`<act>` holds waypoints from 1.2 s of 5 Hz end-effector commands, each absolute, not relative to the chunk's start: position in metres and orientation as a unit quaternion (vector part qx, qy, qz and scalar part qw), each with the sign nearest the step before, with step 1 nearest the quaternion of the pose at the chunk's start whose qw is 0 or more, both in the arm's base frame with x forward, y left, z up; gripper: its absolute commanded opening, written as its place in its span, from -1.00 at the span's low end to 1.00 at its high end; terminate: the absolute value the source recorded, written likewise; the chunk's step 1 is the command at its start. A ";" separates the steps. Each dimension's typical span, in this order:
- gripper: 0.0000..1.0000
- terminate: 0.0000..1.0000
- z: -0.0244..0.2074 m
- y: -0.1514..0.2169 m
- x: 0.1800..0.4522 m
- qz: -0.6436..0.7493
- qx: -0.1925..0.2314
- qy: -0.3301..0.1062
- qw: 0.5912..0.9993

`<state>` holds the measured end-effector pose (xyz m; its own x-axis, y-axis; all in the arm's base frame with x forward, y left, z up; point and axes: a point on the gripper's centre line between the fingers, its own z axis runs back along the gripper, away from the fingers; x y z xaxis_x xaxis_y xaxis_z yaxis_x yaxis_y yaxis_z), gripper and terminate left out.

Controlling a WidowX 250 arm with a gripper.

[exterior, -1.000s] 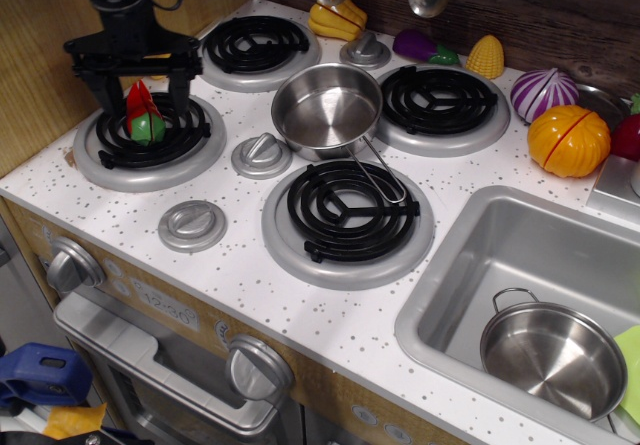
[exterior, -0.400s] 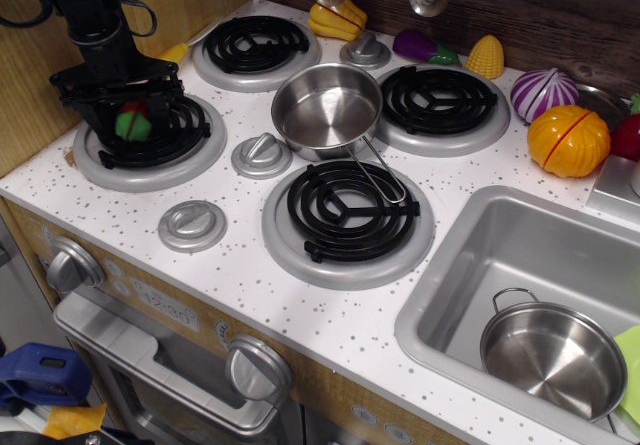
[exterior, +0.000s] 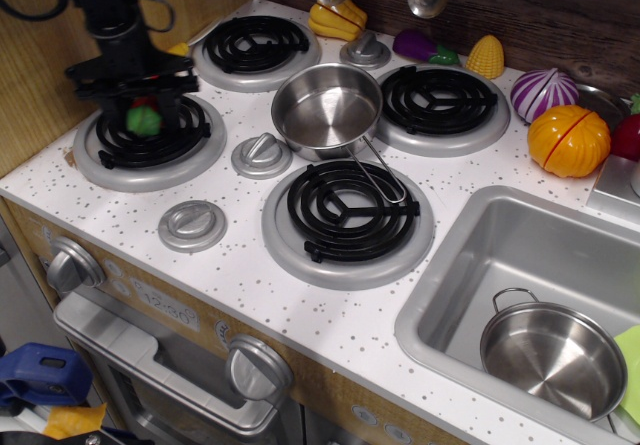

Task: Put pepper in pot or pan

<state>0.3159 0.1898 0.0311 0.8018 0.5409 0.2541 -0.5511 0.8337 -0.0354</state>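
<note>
The pepper (exterior: 143,119) sits on the front-left burner (exterior: 150,135), its green part showing and only a bit of red above it. My gripper (exterior: 138,105) is low over that burner with its black fingers close on either side of the pepper, and it looks shut on it. The steel pan (exterior: 325,110) with the long wire loop handle stands empty in the middle of the stove, to the right of the gripper and apart from it.
A wider steel pot (exterior: 553,357) lies in the sink (exterior: 480,235) at the right. A yellow pepper (exterior: 338,18), eggplant (exterior: 424,46), corn (exterior: 486,56), onion (exterior: 543,92) and orange vegetable (exterior: 569,140) line the back. Stove knobs (exterior: 261,153) stand between the burners.
The gripper has come down around the pepper, shifted left, then back right. The pepper's red tip, upright before, is now mostly hidden under the gripper.
</note>
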 end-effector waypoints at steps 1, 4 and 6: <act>-1.00 -1.00 0.073 0.158 0.337 0.271 0.014 -0.193 0.943; -1.00 -1.00 0.051 0.061 0.375 0.215 0.003 -0.245 0.945; 1.00 -1.00 0.047 0.073 0.395 0.170 0.013 -0.255 0.952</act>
